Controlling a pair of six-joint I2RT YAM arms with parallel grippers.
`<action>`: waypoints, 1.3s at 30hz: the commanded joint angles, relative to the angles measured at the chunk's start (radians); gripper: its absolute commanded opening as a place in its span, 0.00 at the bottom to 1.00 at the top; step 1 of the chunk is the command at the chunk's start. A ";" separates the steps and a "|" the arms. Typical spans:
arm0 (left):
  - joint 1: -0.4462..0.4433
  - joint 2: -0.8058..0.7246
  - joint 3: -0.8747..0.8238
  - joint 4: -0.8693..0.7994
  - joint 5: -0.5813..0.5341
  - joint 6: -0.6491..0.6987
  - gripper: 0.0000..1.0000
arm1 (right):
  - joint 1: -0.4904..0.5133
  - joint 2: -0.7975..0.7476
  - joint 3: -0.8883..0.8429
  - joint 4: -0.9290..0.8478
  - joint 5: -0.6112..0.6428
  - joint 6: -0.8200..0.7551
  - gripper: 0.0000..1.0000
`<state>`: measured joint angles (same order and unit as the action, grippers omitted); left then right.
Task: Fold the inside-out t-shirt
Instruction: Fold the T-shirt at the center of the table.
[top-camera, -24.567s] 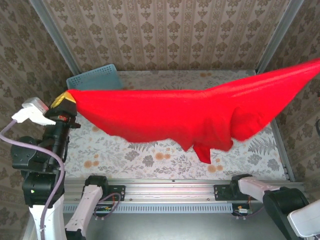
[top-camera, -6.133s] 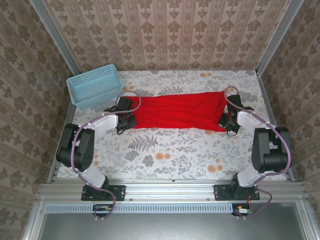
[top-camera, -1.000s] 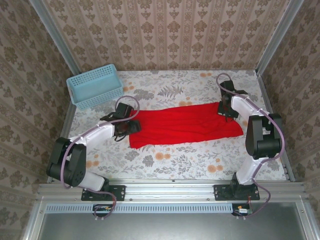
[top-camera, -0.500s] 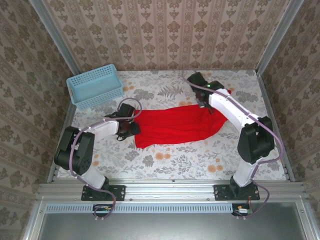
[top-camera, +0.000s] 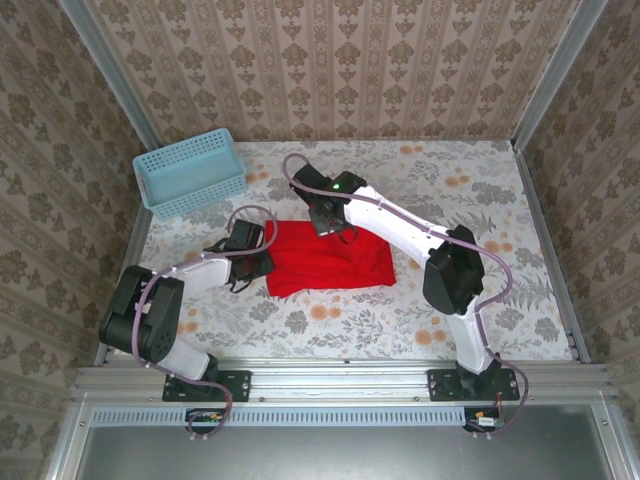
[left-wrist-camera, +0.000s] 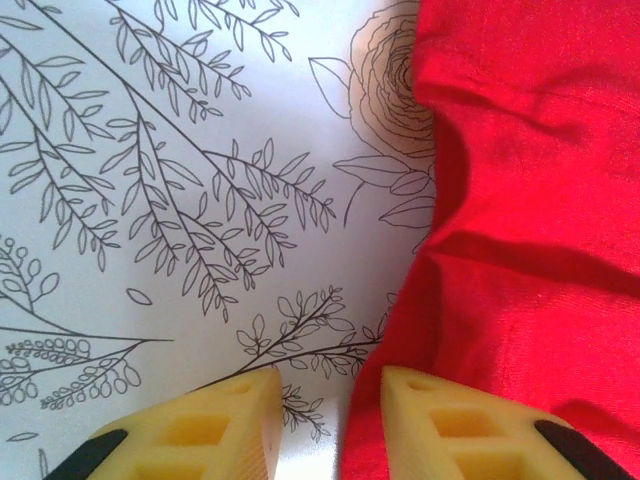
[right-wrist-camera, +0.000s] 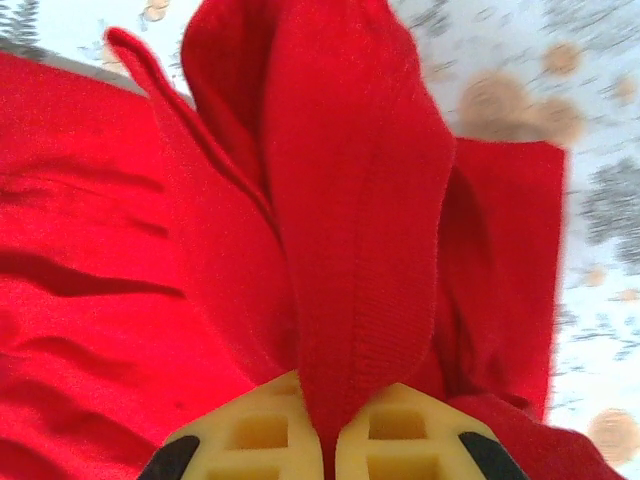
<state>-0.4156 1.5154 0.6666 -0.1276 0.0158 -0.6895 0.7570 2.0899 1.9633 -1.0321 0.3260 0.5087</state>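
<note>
The shirt lies bunched at the centre of the counter in the top view. The right tool pinches a raised fold at its upper edge. The left tool, jaws narrowly apart, sits at the shirt's left edge, with cloth beside one finger.

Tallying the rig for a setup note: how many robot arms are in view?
2. The left arm lies at the red t-shirt's left edge; the right arm reaches over its far edge.
</note>
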 joint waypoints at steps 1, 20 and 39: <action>-0.032 0.055 -0.053 0.071 0.132 -0.040 0.31 | 0.013 0.040 0.064 0.016 -0.125 0.113 0.00; -0.097 0.074 -0.068 0.103 0.130 -0.056 0.22 | 0.072 0.194 0.268 0.046 -0.242 0.205 0.00; -0.084 -0.494 -0.126 -0.181 -0.097 -0.029 0.45 | -0.028 -0.168 -0.068 0.151 -0.240 0.063 0.55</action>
<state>-0.4805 1.0321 0.4694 -0.2352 -0.0864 -0.7784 0.8093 2.0048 2.0266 -0.9348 -0.0036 0.6022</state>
